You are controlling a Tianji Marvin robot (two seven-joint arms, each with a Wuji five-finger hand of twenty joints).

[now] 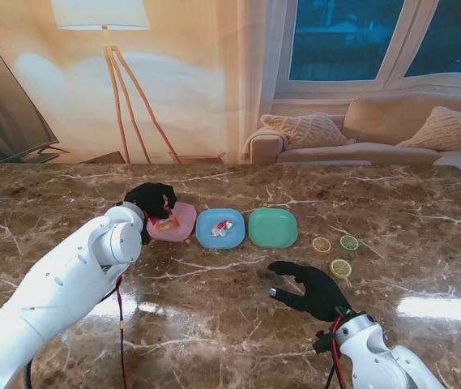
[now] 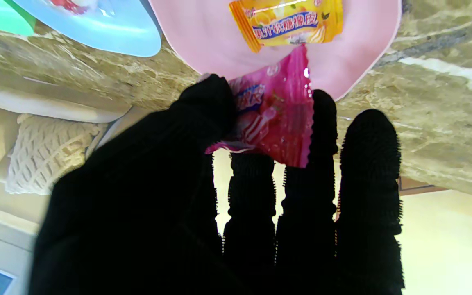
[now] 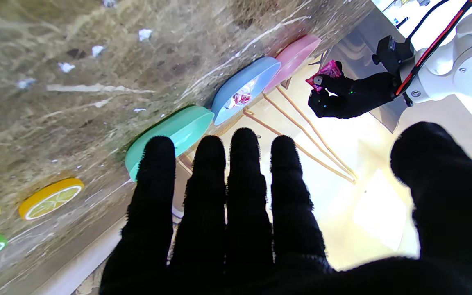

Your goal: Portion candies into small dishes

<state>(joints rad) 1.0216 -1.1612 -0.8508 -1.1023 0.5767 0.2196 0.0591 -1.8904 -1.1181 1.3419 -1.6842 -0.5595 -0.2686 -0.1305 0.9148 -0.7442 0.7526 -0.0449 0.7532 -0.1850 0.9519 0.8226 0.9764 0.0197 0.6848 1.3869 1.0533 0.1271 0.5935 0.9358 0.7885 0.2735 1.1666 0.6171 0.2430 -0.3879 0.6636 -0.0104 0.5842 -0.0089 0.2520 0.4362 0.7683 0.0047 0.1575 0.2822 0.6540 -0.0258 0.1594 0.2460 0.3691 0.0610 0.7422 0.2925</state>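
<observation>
The left hand (image 2: 203, 196) is pinching a pink candy (image 2: 275, 119) just over the pink dish (image 2: 203, 41), where an orange candy (image 2: 287, 22) is lying; the right hand (image 1: 311, 290) is hovering empty, fingers spread, over the counter (image 1: 230, 308) near the green dish (image 1: 272, 228)

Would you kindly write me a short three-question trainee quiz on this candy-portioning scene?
1. True or false: the left hand holds a pink candy over the pink dish.
2. Which dish holds no candy? A pink, B blue, C green.
3. Fill in: the right hand is ____.

Key
1. True; an orange candy already lies in that dish.
2. C; the green dish is bare, while the blue dish holds a candy.
3. Open.
</observation>
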